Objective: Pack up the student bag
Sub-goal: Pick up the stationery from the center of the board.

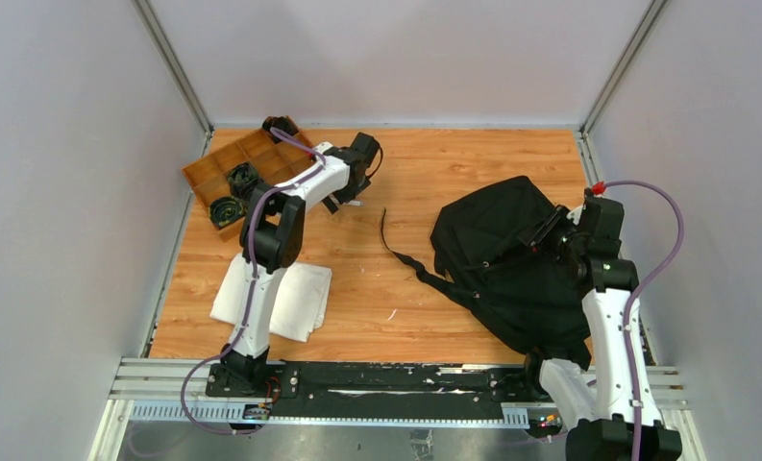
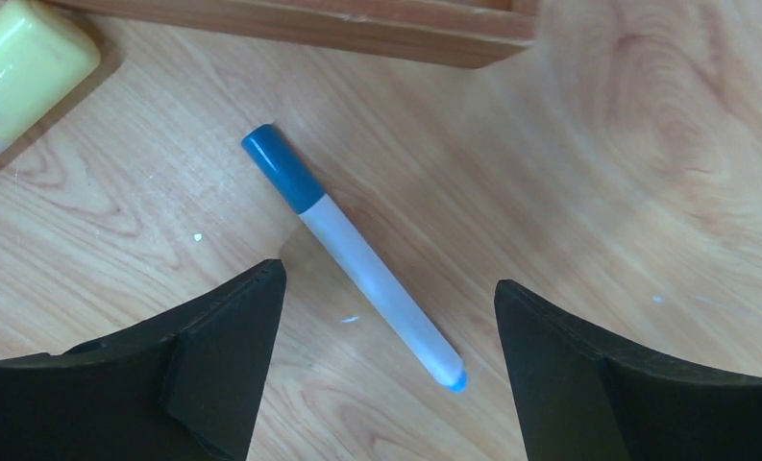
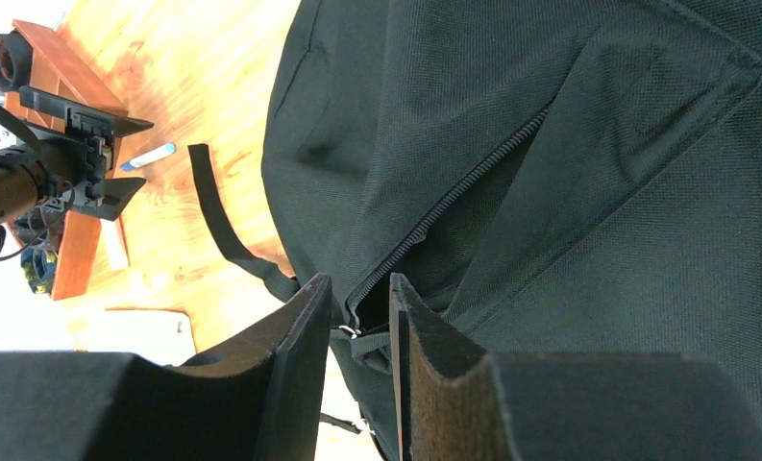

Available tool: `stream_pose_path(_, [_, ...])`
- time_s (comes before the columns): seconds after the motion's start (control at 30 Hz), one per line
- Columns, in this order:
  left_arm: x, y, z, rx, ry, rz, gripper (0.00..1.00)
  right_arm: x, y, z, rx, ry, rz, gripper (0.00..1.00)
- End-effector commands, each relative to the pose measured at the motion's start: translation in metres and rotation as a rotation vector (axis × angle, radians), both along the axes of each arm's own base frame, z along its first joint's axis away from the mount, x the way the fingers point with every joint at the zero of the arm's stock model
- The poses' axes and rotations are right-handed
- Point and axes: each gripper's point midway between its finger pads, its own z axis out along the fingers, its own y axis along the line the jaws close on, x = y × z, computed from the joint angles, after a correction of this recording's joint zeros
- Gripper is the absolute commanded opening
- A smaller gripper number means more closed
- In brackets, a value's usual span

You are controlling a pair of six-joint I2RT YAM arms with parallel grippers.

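Student bag (image 1: 492, 230) lies on right side of desk (image 1: 405, 288), strap trailing left. Right tool (image 3: 355, 298) pinched nearly closed on zipper pull (image 3: 350, 331). Left tool (image 2: 388, 283) spread wide, holding nothing, above blue-capped marker (image 2: 357, 259) near wooden tray (image 1: 196, 176).

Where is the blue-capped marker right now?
Left wrist view: the marker lies flat on the table, under the open left gripper, near the wooden tray.

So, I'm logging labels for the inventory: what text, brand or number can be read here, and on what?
None can be read. The marker, the yellow object, the student bag and the wooden tray show no words, numbers or logos in any view.
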Motion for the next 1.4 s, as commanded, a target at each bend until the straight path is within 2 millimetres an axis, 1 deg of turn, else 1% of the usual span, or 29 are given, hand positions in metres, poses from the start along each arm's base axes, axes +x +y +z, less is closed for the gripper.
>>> stream_pose_path(0.0, [-0.010, 0.015, -0.017, 0.062, 0.044, 0.095, 0.85, 0.004, 0.000, -0.004, 0.012, 0.001, 0.012, 0.33])
stream_pose_path(0.07, [-0.012, 0.015, -0.024, 0.066, 0.061, 0.092, 0.83, 0.006, 0.002, -0.006, 0.022, 0.001, 0.017, 0.33])
stream_pose_path(0.1, [-0.014, 0.016, -0.028, 0.070, 0.069, 0.092, 0.80, 0.006, 0.002, -0.006, 0.027, 0.003, 0.018, 0.33])
stream_pose_path(0.13, [-0.016, 0.016, -0.032, 0.073, 0.080, 0.090, 0.74, 0.007, 0.003, -0.006, 0.031, 0.000, 0.020, 0.33])
stream_pose_path(0.2, [-0.020, 0.016, -0.041, 0.078, 0.106, 0.081, 0.58, 0.007, 0.004, -0.005, 0.033, 0.000, 0.022, 0.33])
stream_pose_path(0.27, [-0.025, 0.015, -0.046, 0.069, 0.127, 0.071, 0.47, 0.007, 0.003, -0.005, 0.030, -0.002, 0.021, 0.33])
stream_pose_path(0.33, [-0.029, 0.011, -0.047, 0.064, 0.149, 0.035, 0.41, 0.007, 0.003, -0.004, 0.030, -0.006, 0.020, 0.33])
stream_pose_path(0.4, [-0.034, 0.005, -0.043, 0.072, 0.162, -0.008, 0.36, 0.006, 0.004, -0.003, 0.030, -0.009, 0.022, 0.32])
stream_pose_path(0.43, [-0.040, 0.003, -0.041, 0.095, 0.166, -0.040, 0.34, 0.005, 0.004, -0.001, 0.028, -0.013, 0.023, 0.32])
stream_pose_path(0.57, [-0.068, 0.003, -0.029, 0.145, 0.185, -0.121, 0.25, 0.003, 0.004, 0.003, 0.022, -0.018, 0.026, 0.32])
stream_pose_path(0.67, [-0.086, 0.002, -0.020, 0.136, 0.195, -0.225, 0.12, 0.003, 0.005, 0.010, 0.026, -0.035, 0.035, 0.32])
stream_pose_path(0.7, [-0.089, -0.002, -0.014, 0.129, 0.177, -0.284, 0.09, 0.003, 0.007, 0.014, 0.028, -0.044, 0.045, 0.32])
stream_pose_path(0.77, [-0.102, -0.006, -0.005, 0.111, 0.148, -0.393, 0.06, 0.002, 0.010, 0.025, 0.026, -0.067, 0.071, 0.32])
stream_pose_path(0.8, [-0.113, -0.008, -0.007, 0.082, 0.137, -0.466, 0.03, 0.002, 0.011, 0.031, 0.022, -0.084, 0.080, 0.32])
stream_pose_path(0.83, [-0.118, -0.016, -0.002, 0.039, 0.108, -0.546, 0.00, 0.002, 0.012, 0.036, 0.019, -0.097, 0.087, 0.33])
stream_pose_path(0.93, [-0.136, -0.036, 0.017, -0.061, 0.052, -0.739, 0.00, 0.001, 0.018, 0.046, 0.020, -0.126, 0.112, 0.33])
stream_pose_path(1.03, [-0.152, -0.052, 0.034, -0.145, 0.020, -0.867, 0.00, 0.001, 0.027, 0.046, 0.027, -0.130, 0.142, 0.33])
stream_pose_path(1.13, [-0.161, -0.066, 0.044, -0.210, -0.031, -0.934, 0.00, 0.000, 0.035, 0.041, 0.033, -0.120, 0.164, 0.33])
stream_pose_path(1.27, [-0.172, -0.080, 0.049, -0.200, -0.063, -0.984, 0.00, -0.005, 0.042, 0.038, 0.049, -0.119, 0.185, 0.34])
stream_pose_path(1.37, [-0.183, -0.098, 0.062, -0.225, -0.099, -1.080, 0.00, -0.006, 0.054, 0.038, 0.077, -0.127, 0.224, 0.35])
